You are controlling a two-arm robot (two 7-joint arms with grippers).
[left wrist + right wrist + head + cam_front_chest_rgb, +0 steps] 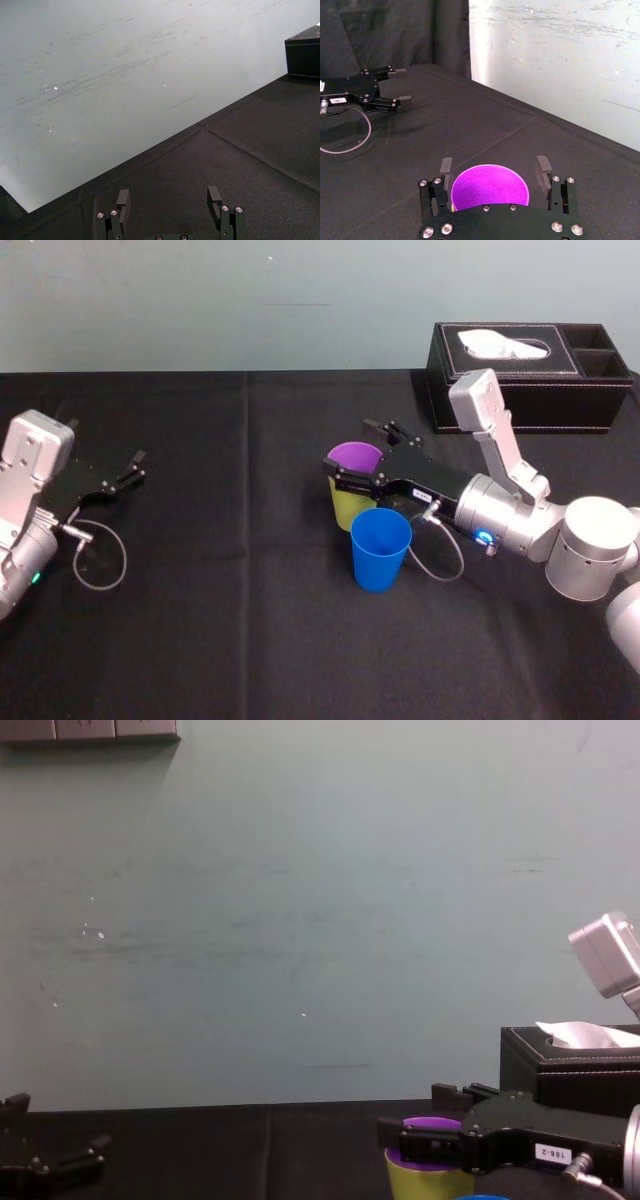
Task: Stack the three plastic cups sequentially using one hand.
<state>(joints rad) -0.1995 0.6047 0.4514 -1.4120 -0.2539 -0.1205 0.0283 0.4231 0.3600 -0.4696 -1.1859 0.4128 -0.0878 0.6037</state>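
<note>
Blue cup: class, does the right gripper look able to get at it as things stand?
Probably yes. The blue cup stands upright, mouth uncovered, close by the right gripper, which must first lift clear of the purple cup its open fingers straddle.

Head downward; chest low, level; share purple cup (355, 456), possibly blue cup (380, 550).

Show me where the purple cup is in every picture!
Head view: purple cup, centre, inside the yellow-green cup.
Right wrist view: close up, between the right gripper's open jaws.
Chest view: lower right, purple rim showing.
Left wrist view: faces the wall instead.
Shared landmark: the right gripper around it.
</note>
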